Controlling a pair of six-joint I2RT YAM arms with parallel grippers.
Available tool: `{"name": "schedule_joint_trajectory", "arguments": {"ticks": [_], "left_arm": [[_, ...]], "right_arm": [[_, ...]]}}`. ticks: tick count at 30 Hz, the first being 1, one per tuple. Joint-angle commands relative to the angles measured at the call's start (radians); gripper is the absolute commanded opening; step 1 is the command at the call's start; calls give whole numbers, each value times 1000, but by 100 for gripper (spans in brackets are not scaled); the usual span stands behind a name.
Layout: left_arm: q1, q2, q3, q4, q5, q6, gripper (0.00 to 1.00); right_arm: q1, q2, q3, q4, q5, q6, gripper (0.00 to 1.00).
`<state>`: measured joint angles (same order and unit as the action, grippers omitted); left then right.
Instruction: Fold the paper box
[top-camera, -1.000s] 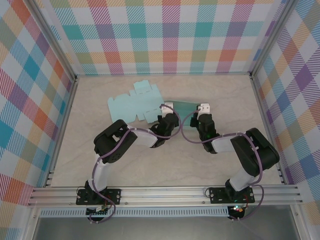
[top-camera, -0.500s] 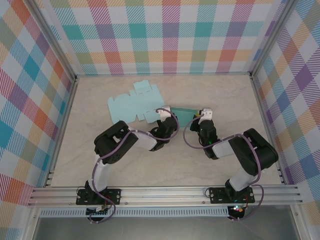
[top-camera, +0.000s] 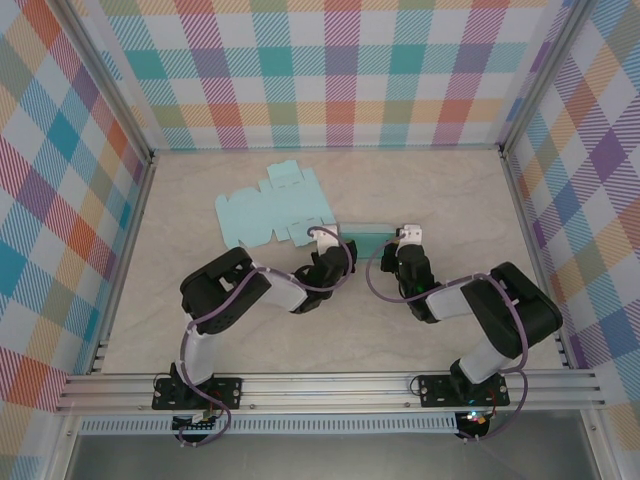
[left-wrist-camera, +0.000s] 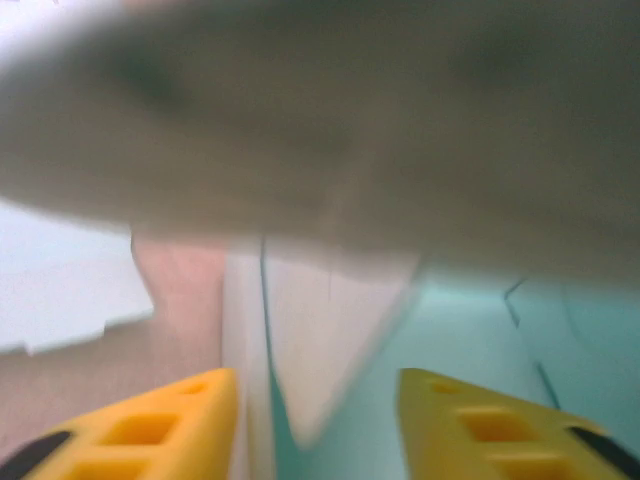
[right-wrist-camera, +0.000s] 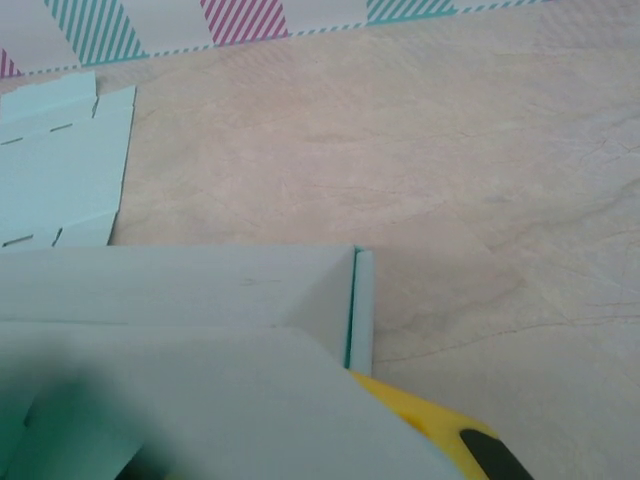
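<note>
Item: paper box (top-camera: 268, 210), pale teal die-cut sheet; lies flat on the worktop (top-camera: 460, 190) toward its far edge, left of the middle; beside its right end is a separate, darker teal folded piece (top-camera: 366, 233) near the centre.

Top external view: both arms bent low, elbows out toward the side edges, forearms turned inward; left gripper (top-camera: 330, 248) at the near left side of the folded piece; right gripper (top-camera: 406, 240) at its right end; the two well short of touching each other.

Left wrist view: two yellow fingers (left-wrist-camera: 150, 430) spread apart, an upright paper panel edge standing in the gap between them, neither finger seen pressing on it; a blurred grey-teal flap across the top; flat sheet and bare worktop at left.

Right wrist view: one yellow finger (right-wrist-camera: 425, 425) with a black tip, a paper panel lying over it; the fold's corner seam just above; whether these fingers pinch the paper cannot be told; flat sheet at the upper left.
</note>
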<state>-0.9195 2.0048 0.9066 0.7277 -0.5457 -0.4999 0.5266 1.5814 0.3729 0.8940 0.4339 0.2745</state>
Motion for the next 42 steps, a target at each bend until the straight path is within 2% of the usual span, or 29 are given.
{"name": "schedule_joint_trajectory", "arguments": {"ticks": [1,5,8,16,22,31,36,39,42], "left_arm": [[-18,-43,-45,-103,46,5,59],[-18,-96,-67,-134,61,28,76],[-18,-125,-85,-164,73,45,80],[-22,-232,-198,-218,82,16,81],[-41,-374,-275,-304,57,-11,80],[-53,-649,-322,-465,38,-13,77],[-53,-804,-290,-535,19,27,75],[-47,-828,-210,-586,5,68,74],[-19,-770,-59,-698,4,109,73]], "right_arm": [[10,-31,9,-66,5,14,15],[10,-54,17,-105,13,14,24],[10,-66,18,-122,21,11,32],[12,-162,23,-253,28,38,46],[12,-302,21,-456,26,93,55],[13,-744,-1,-900,-17,200,64],[13,-973,78,-1147,-48,209,71],[11,-954,191,-1257,-43,203,76],[3,-829,335,-1339,-40,189,80]]}}
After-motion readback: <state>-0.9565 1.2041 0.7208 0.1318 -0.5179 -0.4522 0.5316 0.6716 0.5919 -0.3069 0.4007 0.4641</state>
